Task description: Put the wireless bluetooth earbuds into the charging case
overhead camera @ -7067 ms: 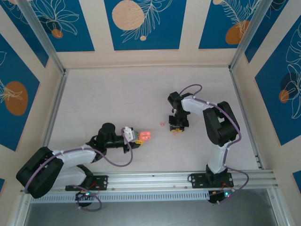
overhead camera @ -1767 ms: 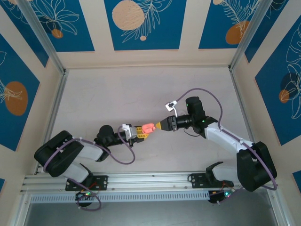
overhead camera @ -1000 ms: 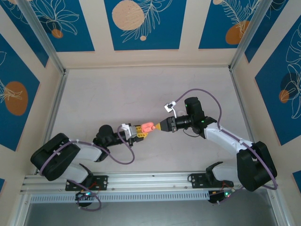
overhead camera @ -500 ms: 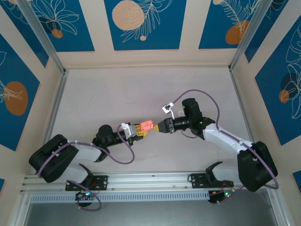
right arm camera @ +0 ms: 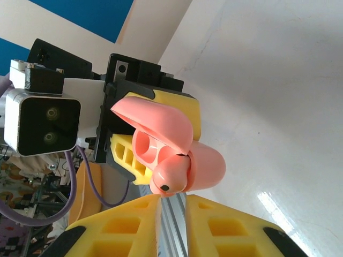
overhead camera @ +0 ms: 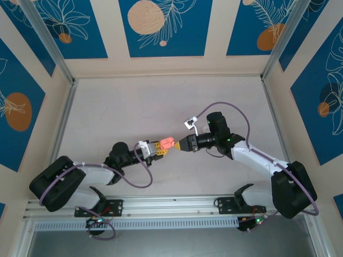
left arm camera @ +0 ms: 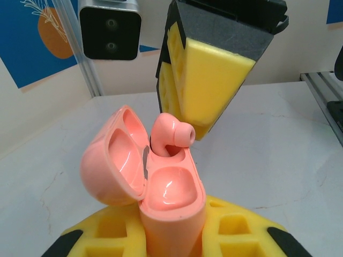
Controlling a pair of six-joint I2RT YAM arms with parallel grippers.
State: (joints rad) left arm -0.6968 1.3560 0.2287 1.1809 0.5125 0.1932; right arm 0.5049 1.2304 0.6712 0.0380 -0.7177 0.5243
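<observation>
earbud (left arm camera: 170, 132) stem hidden, charging case (left arm camera: 172, 206) bottom cropped

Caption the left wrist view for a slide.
Right claw seats a pink earbud in the far well of the open charging case gripped by the left claw; near well empty.

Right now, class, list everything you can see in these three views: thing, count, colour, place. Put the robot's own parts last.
case: 1, salmon pink, lid open, upright in the left gripper over mid-table.
earbud: 1, pink, stem down in the case's far well, head sticking out.
table: 1, pale, under both arms.
walls: blue leaf-print panels with orange discs, around the table.
rail: 1, silver, along the near edge.
arms: 2, white and black with purple cables, reaching in from the near edge.
left gripper: yellow pads, shut on the case.
right gripper: yellow pads, slightly open, tips at the earbud.
</observation>
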